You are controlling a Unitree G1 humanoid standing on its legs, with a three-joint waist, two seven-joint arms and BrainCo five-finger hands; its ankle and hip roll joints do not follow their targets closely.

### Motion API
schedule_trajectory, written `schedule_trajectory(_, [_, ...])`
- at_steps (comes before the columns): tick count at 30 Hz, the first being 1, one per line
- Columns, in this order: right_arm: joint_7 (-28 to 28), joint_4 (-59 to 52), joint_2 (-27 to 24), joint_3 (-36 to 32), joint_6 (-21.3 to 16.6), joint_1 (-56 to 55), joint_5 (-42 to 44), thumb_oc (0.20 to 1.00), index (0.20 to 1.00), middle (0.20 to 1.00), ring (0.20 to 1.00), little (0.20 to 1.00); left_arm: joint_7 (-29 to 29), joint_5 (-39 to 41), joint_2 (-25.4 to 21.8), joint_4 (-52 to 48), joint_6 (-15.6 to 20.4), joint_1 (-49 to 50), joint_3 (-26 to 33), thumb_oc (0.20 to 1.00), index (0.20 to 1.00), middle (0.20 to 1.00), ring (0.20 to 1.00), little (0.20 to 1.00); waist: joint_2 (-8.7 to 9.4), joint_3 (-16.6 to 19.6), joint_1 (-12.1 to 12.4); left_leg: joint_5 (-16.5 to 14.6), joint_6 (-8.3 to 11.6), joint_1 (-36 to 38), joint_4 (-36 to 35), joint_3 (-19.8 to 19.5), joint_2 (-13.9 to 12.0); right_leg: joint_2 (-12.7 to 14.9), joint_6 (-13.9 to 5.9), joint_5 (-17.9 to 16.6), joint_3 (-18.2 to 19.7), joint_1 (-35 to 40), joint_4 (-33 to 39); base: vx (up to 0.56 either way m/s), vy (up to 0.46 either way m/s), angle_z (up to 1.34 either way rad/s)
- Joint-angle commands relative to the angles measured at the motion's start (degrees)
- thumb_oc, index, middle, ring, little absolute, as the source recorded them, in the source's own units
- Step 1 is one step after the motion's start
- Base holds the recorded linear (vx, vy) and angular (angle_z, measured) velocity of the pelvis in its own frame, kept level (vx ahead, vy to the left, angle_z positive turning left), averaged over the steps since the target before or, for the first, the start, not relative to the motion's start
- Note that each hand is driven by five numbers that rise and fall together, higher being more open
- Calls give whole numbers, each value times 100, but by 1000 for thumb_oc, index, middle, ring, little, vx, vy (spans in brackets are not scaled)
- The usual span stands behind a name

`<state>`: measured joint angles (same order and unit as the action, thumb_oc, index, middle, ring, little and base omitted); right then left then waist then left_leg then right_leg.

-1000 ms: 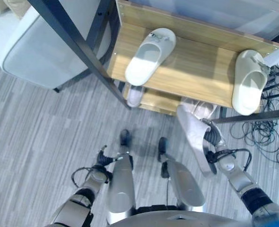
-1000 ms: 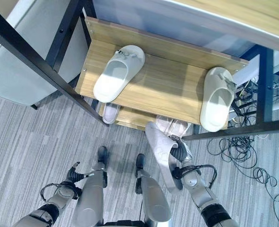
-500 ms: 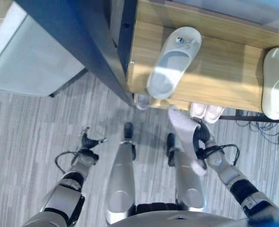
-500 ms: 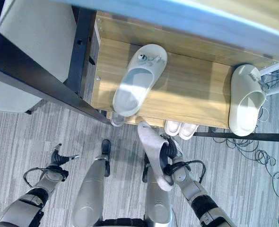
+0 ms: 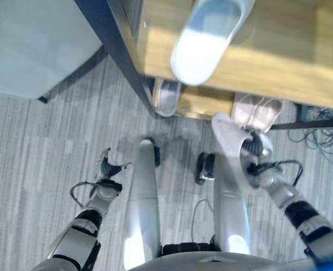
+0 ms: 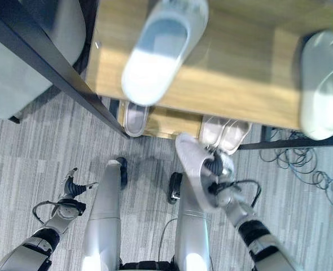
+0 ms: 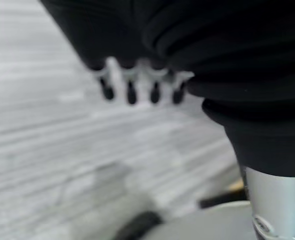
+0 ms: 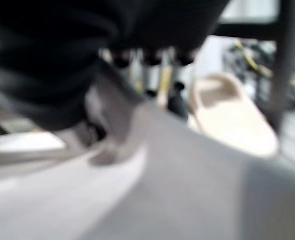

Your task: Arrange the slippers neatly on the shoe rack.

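We take this for a home entryway: a wooden shoe rack point(image 6: 234, 90) with black metal posts holds slippers point(image 6: 155, 53), on grey wood-look flooring point(image 5: 36, 152), beside a pale cushioned seat point(image 5: 31, 39).

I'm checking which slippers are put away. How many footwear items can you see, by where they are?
Slippers on the upper shelf: 2, a white slipper and a cream slipper.
Slippers on the lower shelf: 3, a grey slipper and a pale pink pair.
Slippers held in the right hand: 1, a held slipper.
Total: 6.
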<state>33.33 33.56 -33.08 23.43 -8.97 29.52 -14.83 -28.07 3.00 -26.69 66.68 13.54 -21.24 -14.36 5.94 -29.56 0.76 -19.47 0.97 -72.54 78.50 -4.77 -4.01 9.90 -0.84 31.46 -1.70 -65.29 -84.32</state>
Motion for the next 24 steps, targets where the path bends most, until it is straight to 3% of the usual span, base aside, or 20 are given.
schedule_trajectory(1, [464,-404,-377,-360,-397,282,817,200,200,200,200,200,-312,469,-119,-18,125,161,140,1000,1000,1000,1000,1000,-401,219,122,-786,-304,-138,528,-251,-36,-142,106,-58,339,-501,-20,86,-51,0])
schedule_trajectory(4, [362,-475,-900,196,-579,1932,1502,200,200,200,200,200,-386,1185,-772,151,210,-114,469,1000,1000,1000,1000,1000,-517,60,182,-1426,-412,-1469,2675,-445,51,-337,295,485,710,-1886,-2258,151,-53,0])
schedule_trajectory(6, [333,-421,-977,408,-540,2321,1687,200,200,200,200,200,-436,1453,-925,-21,249,-171,514,1000,1000,1000,1000,1000,-567,-19,214,-1659,-396,-1732,3254,-519,159,-402,304,579,980,-2213,-2963,133,-5,-12])
schedule_trajectory(7, [334,-420,-977,410,-541,2322,1688,200,200,200,200,200,-436,1453,-925,-22,249,-171,516,1000,1000,1000,1000,1000,-564,-19,213,-1660,-396,-1732,3255,-516,159,-402,303,580,984,-2215,-2966,141,-40,4])
schedule_trajectory(9, [317,-488,-931,703,-568,2742,2025,200,200,200,200,200,-529,1752,-925,-392,384,126,490,1000,1000,1000,1000,1000,-548,-23,281,-1993,-376,-1741,3838,-500,173,-534,388,731,1288,-2377,-3735,129,-58,7])
schedule_trajectory(15, [154,-457,-774,1205,-271,3315,1833,200,200,200,200,200,-605,1654,-522,-1278,416,749,153,1000,1000,1000,1000,1000,-520,-23,312,-2305,-375,-1741,4412,-438,203,-610,450,882,1569,-2460,-4394,41,-28,-3])
schedule_trajectory(20, [219,287,-490,1253,-336,3723,2181,200,200,200,200,200,-511,1691,-315,-858,389,622,-37,1000,1000,1000,1000,1000,-501,-23,326,-2363,-334,-1741,4560,-440,219,-607,436,890,1633,-2459,-4560,27,-4,7])
schedule_trajectory(24, [118,991,-76,1749,-174,4725,2176,200,200,200,200,200,-372,1721,-259,-328,369,424,-188,1000,1000,1000,1000,1000,-453,-23,381,-2374,-296,-1741,4580,-474,171,-572,424,857,1634,-2432,-4527,9,2,1])
